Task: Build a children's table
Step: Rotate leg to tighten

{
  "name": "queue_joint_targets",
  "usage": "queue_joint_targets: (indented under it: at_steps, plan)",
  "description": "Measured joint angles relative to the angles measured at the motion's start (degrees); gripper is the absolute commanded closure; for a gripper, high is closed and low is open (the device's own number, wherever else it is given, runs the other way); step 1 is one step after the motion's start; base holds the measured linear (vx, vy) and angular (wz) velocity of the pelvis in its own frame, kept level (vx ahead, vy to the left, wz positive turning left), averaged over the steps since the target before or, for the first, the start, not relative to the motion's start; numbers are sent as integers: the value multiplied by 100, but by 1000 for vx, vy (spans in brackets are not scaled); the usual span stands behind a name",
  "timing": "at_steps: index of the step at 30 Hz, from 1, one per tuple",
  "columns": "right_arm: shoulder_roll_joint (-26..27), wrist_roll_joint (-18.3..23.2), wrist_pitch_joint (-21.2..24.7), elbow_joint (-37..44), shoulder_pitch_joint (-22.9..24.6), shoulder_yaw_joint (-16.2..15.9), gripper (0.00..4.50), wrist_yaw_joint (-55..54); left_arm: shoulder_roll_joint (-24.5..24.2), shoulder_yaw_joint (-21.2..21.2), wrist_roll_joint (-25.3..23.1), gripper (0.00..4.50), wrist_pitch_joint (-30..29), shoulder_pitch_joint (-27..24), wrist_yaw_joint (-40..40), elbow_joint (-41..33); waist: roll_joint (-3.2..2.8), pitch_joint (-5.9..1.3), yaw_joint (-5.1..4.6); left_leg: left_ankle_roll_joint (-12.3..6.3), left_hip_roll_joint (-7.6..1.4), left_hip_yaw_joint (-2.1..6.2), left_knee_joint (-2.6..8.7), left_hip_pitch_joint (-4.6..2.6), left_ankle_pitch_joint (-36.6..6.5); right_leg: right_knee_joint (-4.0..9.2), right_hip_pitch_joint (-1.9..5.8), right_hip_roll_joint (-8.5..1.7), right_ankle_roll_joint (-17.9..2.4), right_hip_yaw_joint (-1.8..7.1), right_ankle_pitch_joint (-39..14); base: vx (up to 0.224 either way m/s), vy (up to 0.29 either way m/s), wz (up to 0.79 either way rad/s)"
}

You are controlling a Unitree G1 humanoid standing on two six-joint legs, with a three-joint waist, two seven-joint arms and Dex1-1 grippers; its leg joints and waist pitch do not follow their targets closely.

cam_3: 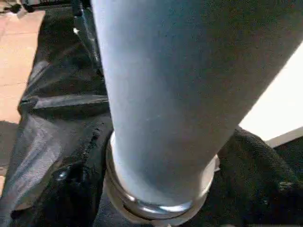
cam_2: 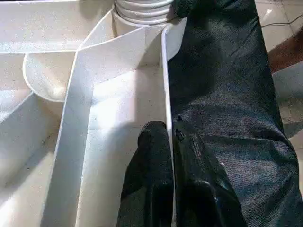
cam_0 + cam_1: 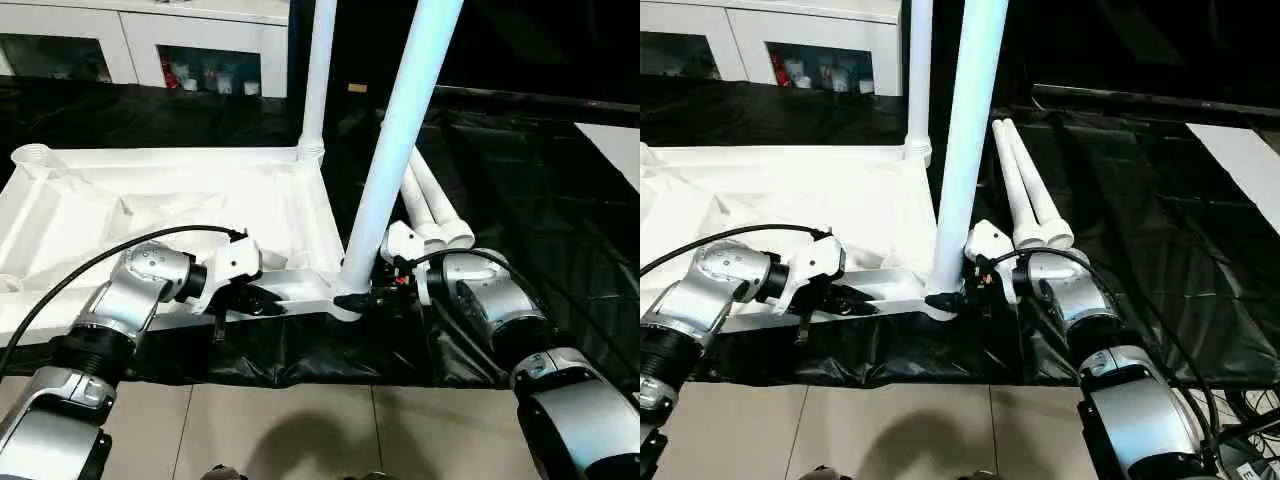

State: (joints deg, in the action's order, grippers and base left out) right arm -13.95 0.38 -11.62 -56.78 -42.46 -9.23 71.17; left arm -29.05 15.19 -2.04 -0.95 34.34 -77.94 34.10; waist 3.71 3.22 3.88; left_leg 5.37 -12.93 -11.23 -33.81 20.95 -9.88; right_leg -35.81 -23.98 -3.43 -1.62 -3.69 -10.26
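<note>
Closest to me, past my two silver forearms, the front edge of the black-covered work table (image 3: 300, 360) hangs over a tiled floor (image 3: 300, 430). My left gripper (image 3: 262, 298) sits at the near rim of the white table top (image 3: 150, 210), which lies upside down on the black cover with its ribbed underside facing up; in the left wrist view its two black fingers (image 2: 151, 179) are pinched tight on the thin rim wall, one finger on each side, so I read that claw as narrow and holding the table top. Just beside it, at the top's near right corner, a white leg (image 3: 395, 150) stands in the corner socket and leans a little to the right as it rises. My right gripper (image 3: 362, 296) is at the foot of that leg, right by the socket; the right wrist view looks up the leg (image 1: 180, 94) from very near, with its ringed base seated below, but I cannot tell from here whether those fingers are spread or closed on the leg. Just beyond my right wrist, two spare legs (image 3: 1025, 195) lie side by side on the black cover, flared ends toward me. Farther back, another leg (image 3: 318, 70) stands upright in the far right corner socket. An empty socket (image 3: 30, 155) shows at the far left corner. Behind the work table stands a white cabinet (image 3: 150, 40) with glass doors.
</note>
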Motion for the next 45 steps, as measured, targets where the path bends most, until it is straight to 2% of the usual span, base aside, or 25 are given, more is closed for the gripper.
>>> queue_joint_targets:
  at_steps: [3,6,8,11,15,18,20,23,28,35,40,42,45]
  plan:
    - [31,21,47,13,49,32,159,15,20,-9,-5,450,21,8,4,60,1,-1,1,0,0,0,0,-2,0,-1,2,0,0,0,0,0,0,0]
    - [101,66,108,52,129,90,169,-127,72,-10,-46,450,-15,32,125,84,9,-6,14,0,0,1,1,-8,0,-3,7,0,0,0,0,0,0,0]
    - [301,109,206,10,250,334,174,-1069,292,-60,-223,450,-203,201,656,275,22,-13,21,1,3,2,0,-28,0,-6,22,-3,0,3,1,0,0,0]
    - [724,134,384,-158,247,724,177,-2663,664,-113,-418,450,-513,389,1463,492,25,-11,-31,3,6,15,0,-46,1,-6,30,-8,26,6,-14,0,0,0]
    - [1118,163,421,-316,208,1048,177,-4249,1152,-125,-573,450,-759,593,2231,754,18,-12,-41,3,12,18,2,-62,0,-1,44,-12,29,6,-16,0,0,0]
    - [1264,156,363,-389,182,1121,177,-4817,1300,-139,-598,450,-760,639,2483,863,13,-12,-37,2,14,23,3,-64,0,0,50,-12,30,5,-16,0,0,0]
    - [1275,121,290,-414,183,1120,122,-4857,1310,-130,-615,450,-755,639,2473,864,11,-11,-37,2,14,24,3,-63,0,2,53,-12,30,5,-16,0,0,0]
    - [1271,123,234,-414,190,1120,86,-4689,1283,-129,-635,450,-727,639,2374,858,8,-10,-45,2,14,24,4,-60,0,3,52,-11,30,5,-16,0,0,0]
    - [978,123,195,-381,191,977,50,-3623,1026,-124,-574,450,-471,556,1990,780,8,-9,-51,3,10,30,18,-56,0,-1,46,-6,28,-1,-14,0,0,0]
    - [374,147,187,-163,185,517,50,-1506,577,-90,-341,450,12,383,1082,595,8,-9,-20,1,6,21,18,-31,0,7,32,-4,1,-2,-14,0,0,0]
    - [129,125,174,-79,174,307,50,-503,387,-106,-192,450,79,312,494,536,8,-9,-2,-6,5,2,14,-22,-5,11,26,-5,1,-1,-15,0,0,0]
    - [57,119,174,-68,151,205,75,-153,282,-105,-115,450,90,267,266,507,9,-9,4,-6,4,2,14,-23,-5,7,24,-5,1,-1,-15,0,0,0]
    - [52,124,192,-64,147,165,88,92,194,-105,-46,450,142,232,48,498,9,-7,22,-5,3,2,14,-22,-4,1,19,-4,2,-1,-14,0,0,0]
